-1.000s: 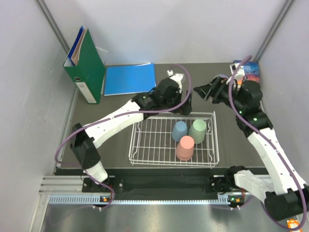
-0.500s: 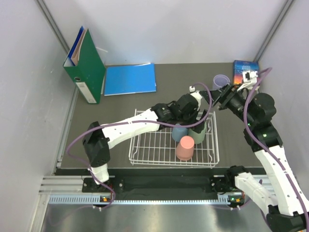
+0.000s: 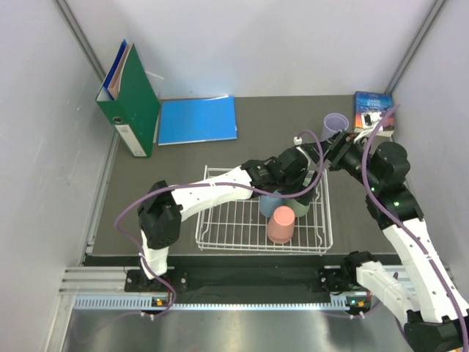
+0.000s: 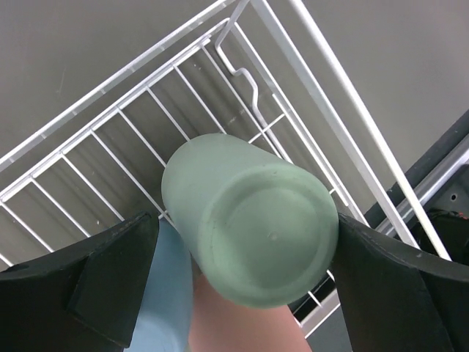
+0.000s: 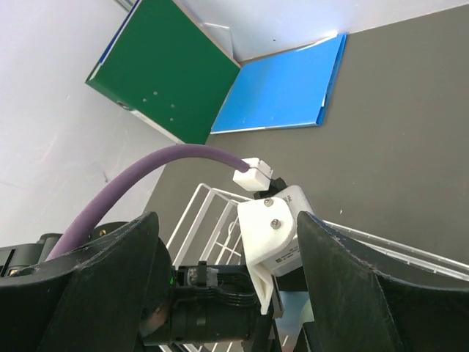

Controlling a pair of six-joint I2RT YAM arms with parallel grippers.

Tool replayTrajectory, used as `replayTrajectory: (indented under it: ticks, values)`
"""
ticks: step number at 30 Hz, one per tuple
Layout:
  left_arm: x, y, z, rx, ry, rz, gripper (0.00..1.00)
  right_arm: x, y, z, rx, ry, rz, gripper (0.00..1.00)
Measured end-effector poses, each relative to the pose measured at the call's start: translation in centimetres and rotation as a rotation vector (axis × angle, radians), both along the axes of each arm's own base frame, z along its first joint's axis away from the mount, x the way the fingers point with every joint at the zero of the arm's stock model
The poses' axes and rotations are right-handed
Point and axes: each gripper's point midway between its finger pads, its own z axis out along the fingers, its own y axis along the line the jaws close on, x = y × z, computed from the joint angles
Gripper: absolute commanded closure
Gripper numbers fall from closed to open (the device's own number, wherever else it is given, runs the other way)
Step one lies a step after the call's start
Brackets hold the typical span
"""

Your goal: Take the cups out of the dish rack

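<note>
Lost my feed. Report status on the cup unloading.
Left fingers open, straddling upturned sage green plastic tumbler, not closed. Right fingers open, empty. Dusty blue tumbler and salmon pink tumbler close beside it in white wire dish rack.

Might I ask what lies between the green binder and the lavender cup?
Top view: a blue folder beside the green binder, then bare tabletop up to the lavender cup.

A robot test cell in a lab is suggested by white panel walls (image 3: 278,44) enclosing a dark table (image 3: 278,121), an aluminium mounting rail (image 3: 95,277), a green binder (image 3: 133,103) and a blue folder (image 3: 198,119).
</note>
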Motion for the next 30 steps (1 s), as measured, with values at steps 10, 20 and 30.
replayTrajectory:
  ticks: [10, 20, 30]
  values:
    - [0.8, 0.4, 0.4, 0.017, -0.049, 0.019, 0.52, 0.7, 0.2, 0.5, 0.007, -0.023, 0.003, 0.24]
    - [0.9, 1.1, 1.5, 0.024, -0.078, 0.011, 0.8, 0.8, 0.1, 1.1, 0.009, -0.024, -0.005, 0.25]
    - [1.2, 2.8, 11.1, -0.085, -0.221, 0.039, 1.0, 0.5, -0.6, 6.8, 0.058, -0.154, -0.052, 0.24]
